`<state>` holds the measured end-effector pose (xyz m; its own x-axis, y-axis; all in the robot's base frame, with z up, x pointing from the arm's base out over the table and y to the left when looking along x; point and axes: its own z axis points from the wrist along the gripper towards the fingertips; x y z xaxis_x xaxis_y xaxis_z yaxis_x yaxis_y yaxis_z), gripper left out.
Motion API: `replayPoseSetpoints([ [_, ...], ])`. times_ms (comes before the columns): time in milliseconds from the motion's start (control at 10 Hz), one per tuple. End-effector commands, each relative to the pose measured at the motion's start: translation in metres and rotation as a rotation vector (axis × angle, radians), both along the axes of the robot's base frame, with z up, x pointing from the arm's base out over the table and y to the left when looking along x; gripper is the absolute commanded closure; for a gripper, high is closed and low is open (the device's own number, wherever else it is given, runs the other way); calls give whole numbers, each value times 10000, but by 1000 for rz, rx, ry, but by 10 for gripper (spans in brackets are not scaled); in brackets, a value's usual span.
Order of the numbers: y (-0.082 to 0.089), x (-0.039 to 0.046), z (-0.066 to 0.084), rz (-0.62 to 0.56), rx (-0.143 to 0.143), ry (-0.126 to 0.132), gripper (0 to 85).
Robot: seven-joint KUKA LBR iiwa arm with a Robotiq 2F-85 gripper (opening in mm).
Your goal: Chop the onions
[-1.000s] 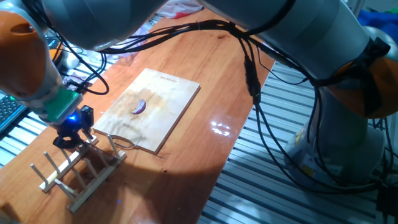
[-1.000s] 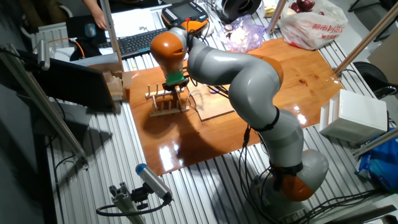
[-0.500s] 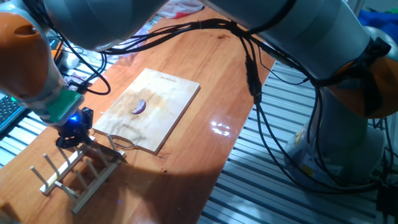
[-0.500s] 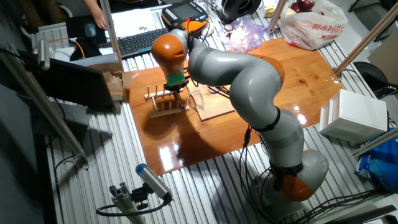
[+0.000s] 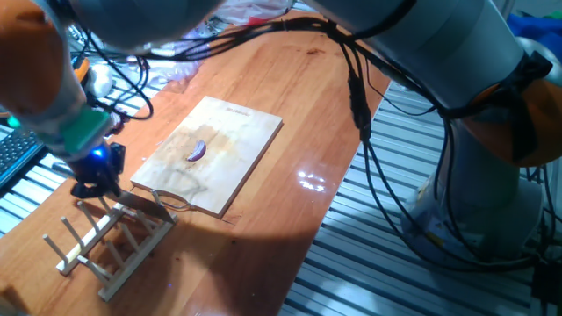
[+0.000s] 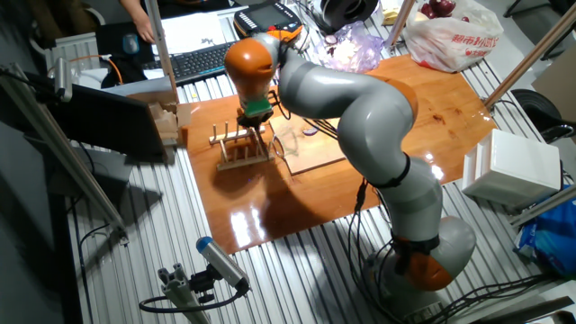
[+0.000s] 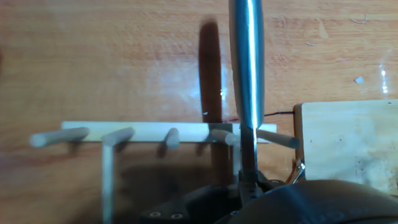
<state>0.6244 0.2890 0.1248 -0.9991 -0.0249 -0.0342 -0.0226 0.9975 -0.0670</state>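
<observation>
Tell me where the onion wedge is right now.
In one fixed view, the onion wedge lies near the middle of the wooden board, right of the gripper.

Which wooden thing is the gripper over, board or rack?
The peg rack, where the gripper holds a metal blade; the flat board bears the onion wedge.

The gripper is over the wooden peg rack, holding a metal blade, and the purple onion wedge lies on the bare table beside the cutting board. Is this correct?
Not quite. The onion wedge lies on the cutting board, not on the bare table; one fixed view shows it. The rest holds: the gripper is over the peg rack, holding the metal blade.
</observation>
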Motion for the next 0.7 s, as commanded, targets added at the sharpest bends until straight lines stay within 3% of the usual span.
replayPoseSetpoints([
  [0, 2, -4, 158, 14, 21, 8, 850],
  [100, -15, -20, 322, 22, 56, 19, 850],
  [200, -71, -48, 508, 32, 70, 26, 850],
  [400, -318, -111, 825, 39, 113, 24, 850],
  [600, -569, -160, 981, 17, 103, 37, 850],
])
